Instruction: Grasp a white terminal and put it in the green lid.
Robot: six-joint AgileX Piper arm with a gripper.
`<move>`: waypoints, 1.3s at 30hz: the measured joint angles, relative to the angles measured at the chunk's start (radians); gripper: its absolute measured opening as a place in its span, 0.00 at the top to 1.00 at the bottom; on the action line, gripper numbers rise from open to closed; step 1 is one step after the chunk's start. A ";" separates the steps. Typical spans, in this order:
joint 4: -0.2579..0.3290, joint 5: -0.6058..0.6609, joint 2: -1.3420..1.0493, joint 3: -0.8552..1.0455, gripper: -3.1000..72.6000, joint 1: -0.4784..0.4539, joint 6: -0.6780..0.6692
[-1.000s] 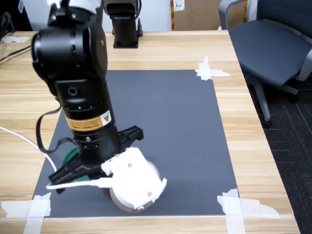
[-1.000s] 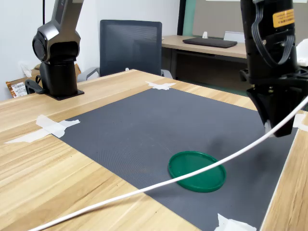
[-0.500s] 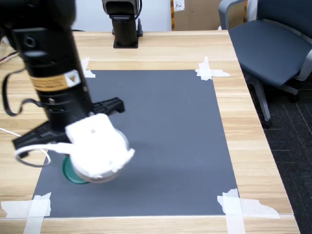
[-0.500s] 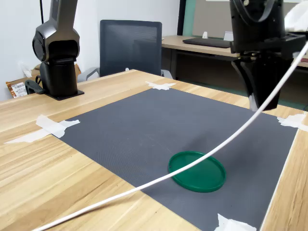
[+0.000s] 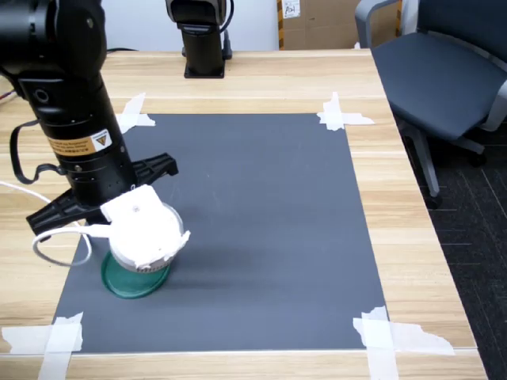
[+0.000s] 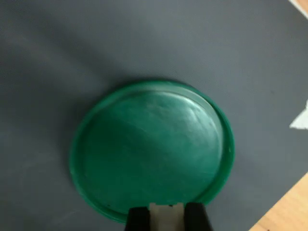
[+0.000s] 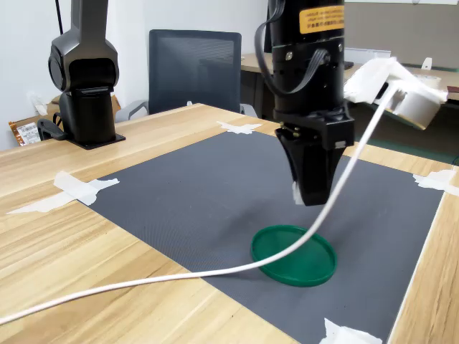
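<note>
The green lid (image 6: 151,149) lies flat on the dark mat, near the front-left corner in the first exterior view (image 5: 127,282) and toward the front right in the second exterior view (image 7: 294,255). My gripper (image 7: 307,195) hangs pointing down a short way above the lid, not touching it. In the wrist view the gripper (image 6: 166,219) is shut on the white terminal (image 6: 166,215), a small pale piece pinched between the two black fingers over the lid's rim. A bit of the white terminal (image 7: 295,192) shows at the finger's side. In the first exterior view the white wrist housing (image 5: 142,233) hides the fingers.
A dark grey mat (image 5: 261,206) is taped to the wooden table with white strips (image 5: 341,115) at its corners. A second black arm base (image 5: 202,39) stands at the table's back. A white cable (image 7: 215,271) trails from the wrist. An office chair (image 5: 444,71) is at the first exterior view's right.
The arm has swung from the mat's front middle toward the first exterior view's left and now hangs over the green lid, lower than half a second ago, still holding the terminal.
</note>
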 joint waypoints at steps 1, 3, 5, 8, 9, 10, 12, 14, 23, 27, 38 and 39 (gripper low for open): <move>-0.001 -0.010 -0.001 0.009 0.86 -0.001 0.000; -0.004 -0.022 -0.001 0.030 0.86 -0.003 0.000; -0.008 -0.035 -0.002 0.052 0.86 -0.004 -0.001; -0.017 -0.063 -0.002 0.077 0.86 -0.005 -0.019; -0.017 -0.073 -0.002 0.082 0.86 -0.005 -0.026; -0.017 -0.084 -0.002 0.083 0.86 -0.005 -0.033; -0.017 -0.103 -0.003 0.085 0.86 -0.005 -0.044; -0.017 -0.111 -0.003 0.085 0.84 -0.005 -0.045; -0.017 -0.113 0.020 0.088 0.48 -0.005 -0.045; -0.017 -0.119 0.021 0.088 0.31 -0.005 -0.045; 0.019 -0.210 -0.080 0.090 0.27 -0.005 -0.009; 0.027 -0.224 -0.096 0.090 0.27 -0.005 -0.008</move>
